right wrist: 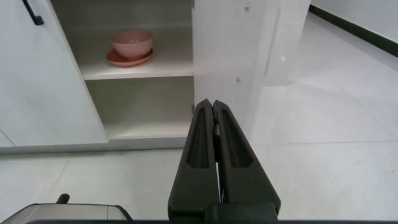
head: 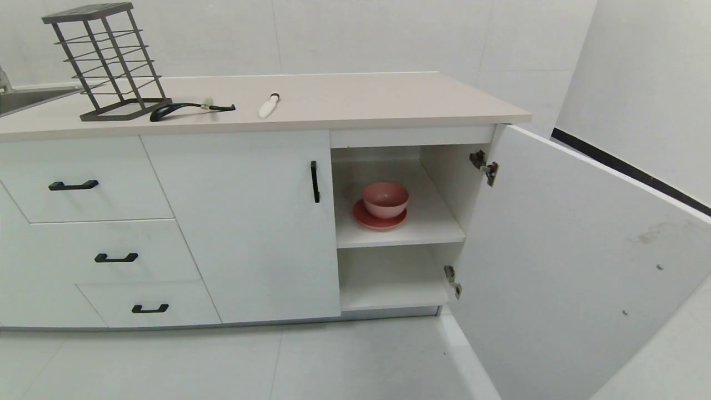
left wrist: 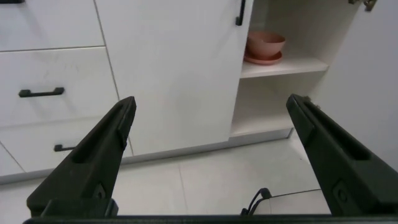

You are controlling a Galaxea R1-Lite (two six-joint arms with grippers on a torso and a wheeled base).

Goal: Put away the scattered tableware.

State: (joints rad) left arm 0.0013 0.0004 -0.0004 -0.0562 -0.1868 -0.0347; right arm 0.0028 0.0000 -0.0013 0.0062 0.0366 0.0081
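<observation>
On upper cabinet shelf, pink bowl on pink plate, door open

Pink bowl, red plate, white cabinet, blk handles.

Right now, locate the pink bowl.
In the head view, the pink bowl sits on the red plate on the open cabinet's upper shelf, right of the closed door.
</observation>
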